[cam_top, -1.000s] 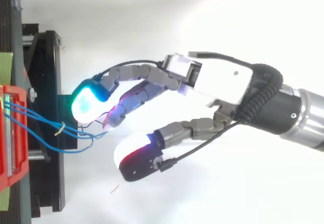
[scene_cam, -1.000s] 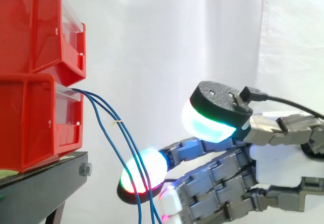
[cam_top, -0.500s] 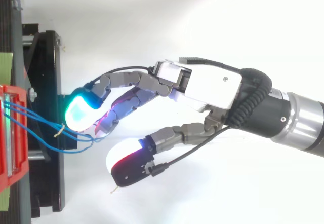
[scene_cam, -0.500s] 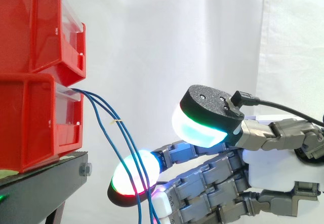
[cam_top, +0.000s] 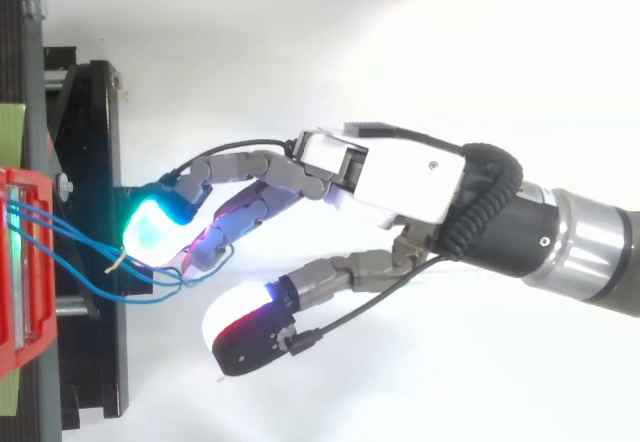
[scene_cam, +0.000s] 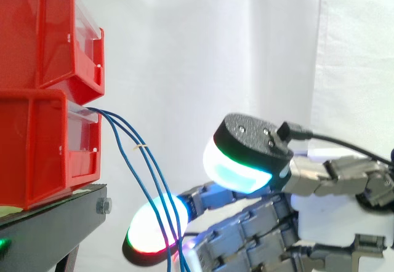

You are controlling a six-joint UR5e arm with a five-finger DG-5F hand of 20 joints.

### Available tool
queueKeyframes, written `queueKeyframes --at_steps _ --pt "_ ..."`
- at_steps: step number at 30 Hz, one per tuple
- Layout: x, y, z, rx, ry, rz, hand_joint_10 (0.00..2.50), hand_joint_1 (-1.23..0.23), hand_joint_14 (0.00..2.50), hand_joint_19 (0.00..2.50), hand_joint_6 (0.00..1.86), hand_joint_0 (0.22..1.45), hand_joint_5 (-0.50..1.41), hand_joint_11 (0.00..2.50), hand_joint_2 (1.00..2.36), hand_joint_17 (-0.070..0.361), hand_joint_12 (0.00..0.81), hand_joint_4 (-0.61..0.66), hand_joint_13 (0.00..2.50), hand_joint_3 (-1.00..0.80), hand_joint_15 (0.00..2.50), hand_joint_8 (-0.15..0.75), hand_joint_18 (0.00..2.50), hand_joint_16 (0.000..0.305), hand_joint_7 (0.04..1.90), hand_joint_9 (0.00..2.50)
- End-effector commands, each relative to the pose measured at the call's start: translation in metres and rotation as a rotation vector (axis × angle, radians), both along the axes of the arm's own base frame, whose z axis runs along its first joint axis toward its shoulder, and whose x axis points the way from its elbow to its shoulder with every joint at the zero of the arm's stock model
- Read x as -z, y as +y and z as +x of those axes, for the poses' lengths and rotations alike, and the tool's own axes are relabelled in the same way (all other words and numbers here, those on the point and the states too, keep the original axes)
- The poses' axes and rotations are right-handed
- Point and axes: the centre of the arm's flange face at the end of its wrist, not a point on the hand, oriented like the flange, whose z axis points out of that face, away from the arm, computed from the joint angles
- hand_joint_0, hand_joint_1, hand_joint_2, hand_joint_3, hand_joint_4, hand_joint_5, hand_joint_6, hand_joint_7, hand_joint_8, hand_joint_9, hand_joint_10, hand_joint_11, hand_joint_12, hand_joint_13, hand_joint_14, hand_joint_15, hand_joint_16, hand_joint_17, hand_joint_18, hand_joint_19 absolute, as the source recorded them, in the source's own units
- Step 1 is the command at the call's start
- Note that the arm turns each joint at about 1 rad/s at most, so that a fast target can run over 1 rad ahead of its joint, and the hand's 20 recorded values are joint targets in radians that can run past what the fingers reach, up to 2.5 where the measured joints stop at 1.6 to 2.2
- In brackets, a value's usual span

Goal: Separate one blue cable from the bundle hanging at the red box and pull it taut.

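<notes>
Hand [cam_top: 400, 177] moved closer, fingers spread open, fingertips [cam_top: 150, 234] at blue cables [scene_cam: 141, 148]

Glossy red plastic bins [scene_cam: 43, 143], clear plastic fronts. Matt black metal stand [scene_cam: 55, 223]. Blue cables [scene_cam: 142, 147], smooth sheath. Hand [cam_top: 400, 172]: smooth white plastic shell, grey metal-look links, translucent milky pads [scene_cam: 148, 229]. Brushed metal wrist [cam_top: 590, 257]. Matt white cloth curtain [scene_cam: 184, 50].

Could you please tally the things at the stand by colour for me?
Red plastic bins, stacked: 2
Thin blue cables: 3
Black metal stand: 1
Total: 6
</notes>
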Motion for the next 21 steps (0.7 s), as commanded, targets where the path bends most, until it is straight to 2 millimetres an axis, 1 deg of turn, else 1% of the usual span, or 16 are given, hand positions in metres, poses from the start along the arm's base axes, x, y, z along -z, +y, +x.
queueKeyframes --at_steps 1,7,9,10,12,17,21 --pt "0.001 0.004 0.009 -0.016 -0.016 0.014 0.01 -0.73 0.01 0.35 0.5 0.6 -0.15 0.42 1.0 0.07 0.331 0.26 0.81 -0.5 0.33 0.319 0.66 0.031 0.82 0.91" --pt "-0.003 0.005 0.012 -0.018 -0.02 0.006 0.01 -0.73 0.01 0.35 0.5 0.6 -0.15 0.43 1.0 0.07 0.329 0.26 0.81 -0.5 0.33 0.32 0.66 0.031 0.82 0.91" --pt "-0.002 0.006 0.012 -0.021 -0.021 0.007 0.01 -0.73 0.01 0.35 0.5 0.6 -0.15 0.42 1.0 0.07 0.329 0.25 0.81 -0.5 0.33 0.317 0.66 0.031 0.82 0.91" --pt "0.004 0.006 0.014 -0.023 -0.018 0.009 0.01 -0.72 0.01 0.35 0.5 0.61 -0.15 0.43 1.0 0.07 0.329 0.26 0.81 -0.5 0.33 0.32 0.66 0.031 0.82 0.91" --pt "0.003 0.008 0.016 -0.034 -0.024 0.014 0.01 -0.72 0.01 0.35 0.5 0.61 -0.15 0.43 1.0 0.069 0.328 0.26 0.81 -0.5 0.33 0.321 0.66 0.031 0.83 0.91" --pt "0.0 0.016 0.017 -0.054 -0.036 0.02 0.01 -0.71 0.01 0.36 0.5 0.62 -0.15 0.44 1.0 0.069 0.323 0.26 0.82 -0.46 0.33 0.32 0.66 0.031 0.85 0.93" --pt "-0.001 0.018 0.018 -0.056 -0.042 0.021 0.01 -0.68 0.01 0.36 0.5 0.64 -0.14 0.46 1.01 0.068 0.323 0.26 0.83 -0.42 0.33 0.32 0.67 0.03 0.87 0.94"
